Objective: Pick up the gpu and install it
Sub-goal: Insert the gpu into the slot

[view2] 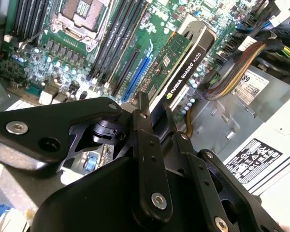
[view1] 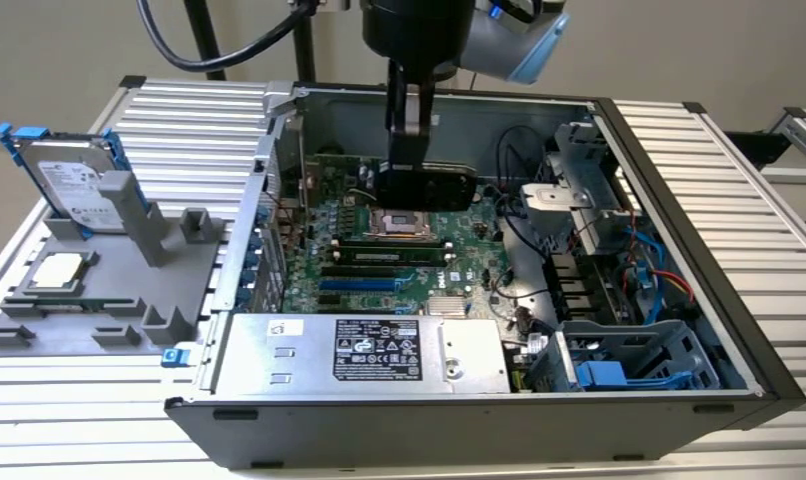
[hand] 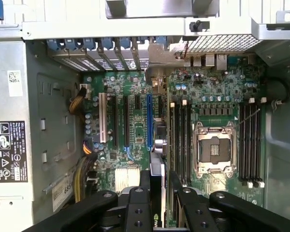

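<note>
The gpu (view1: pixel 427 188) is held edge-up above the motherboard (view1: pixel 376 250) inside the open computer case (view1: pixel 670 230), seen in the exterior view hanging directly under the gripper (view1: pixel 406 165). The card is clamped between the gripper's fingers, which are closed on its upper edge. In the second wrist view the gpu (view2: pixel 181 60) is seen extending away from the fingers (view2: pixel 146 140), green board face and black shroud edge both visible, its far end over the expansion slots near the blue slot (view2: pixel 135 79). In the first wrist view the gpu (hand: pixel 156 166) is seen edge-on as a thin strip between the two inner fingers (hand: pixel 137 205), lined up just beside the blue slot (hand: pixel 149 121) and next to the memory slots (hand: pixel 180 140). The card's lower edge is not touching the slot. The empty CPU socket (hand: pixel 213 150) is seen beside the memory slots. The power supply (view1: pixel 363 355) is at the case's near side in the exterior view. On the exterior view's left, a grey fixture (view1: pixel 90 290) is seen outside the case with a hard drive (view1: pixel 70 185) standing upright in it.
</note>
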`<state>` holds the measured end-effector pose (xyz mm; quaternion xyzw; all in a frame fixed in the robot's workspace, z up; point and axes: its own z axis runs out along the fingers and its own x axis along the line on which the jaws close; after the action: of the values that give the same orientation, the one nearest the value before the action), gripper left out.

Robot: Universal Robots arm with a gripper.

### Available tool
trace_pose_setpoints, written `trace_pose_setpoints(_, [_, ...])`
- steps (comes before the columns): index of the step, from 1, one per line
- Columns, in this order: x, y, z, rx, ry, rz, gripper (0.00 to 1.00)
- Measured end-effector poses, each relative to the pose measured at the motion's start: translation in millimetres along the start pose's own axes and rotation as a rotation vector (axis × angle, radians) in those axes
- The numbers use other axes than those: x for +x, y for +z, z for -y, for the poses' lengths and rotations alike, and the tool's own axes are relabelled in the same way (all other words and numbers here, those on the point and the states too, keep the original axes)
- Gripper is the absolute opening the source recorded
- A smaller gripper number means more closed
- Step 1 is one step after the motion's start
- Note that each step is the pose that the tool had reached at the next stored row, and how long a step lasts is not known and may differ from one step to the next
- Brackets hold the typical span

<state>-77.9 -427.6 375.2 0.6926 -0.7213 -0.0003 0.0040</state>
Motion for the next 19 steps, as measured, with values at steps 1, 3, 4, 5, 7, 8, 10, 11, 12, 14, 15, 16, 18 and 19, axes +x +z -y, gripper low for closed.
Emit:
trace_pose_setpoints(1, [0.0,0.4,0.0,0.0,0.0,0.0001,0.0])
trace_pose_setpoints(3, [0.0,1.3,0.0,0.0,0.0,0.0,0.0])
trace_pose_setpoints(4, [0.0,1.8,0.0,0.0,0.0,-0.0001,0.0])
trace_pose_setpoints(5, [0.0,2.3,0.0,0.0,0.0,0.0001,0.0])
trace_pose_setpoints(7, [0.0,3.3,0.0,0.0,0.0,0.0,0.0])
trace_pose_setpoints(8, [0.0,3.8,0.0,0.0,0.0,0.0,0.0])
trace_pose_setpoints(10, [0.0,4.6,0.0,0.0,0.0,0.0,0.0])
trace_pose_setpoints(11, [0.0,5.1,0.0,0.0,0.0,0.0001,0.0])
trace_pose_setpoints(12, [0.0,5.5,0.0,0.0,0.0,0.0001,0.0])
trace_pose_setpoints(14, [0.0,6.3,0.0,0.0,0.0,0.0,0.0])
trace_pose_setpoints(15, [0.0,6.6,0.0,0.0,0.0,-0.0001,0.0])
trace_pose_setpoints(16, [-0.1,6.9,0.1,0.0,0.0,-0.0001,0.0])
trace_pose_setpoints(18, [-0.1,7.3,0.0,0.0,0.0,-0.0001,0.0])
trace_pose_setpoints(19, [-0.2,7.6,0.0,0.0,0.0,0.0,0.0])
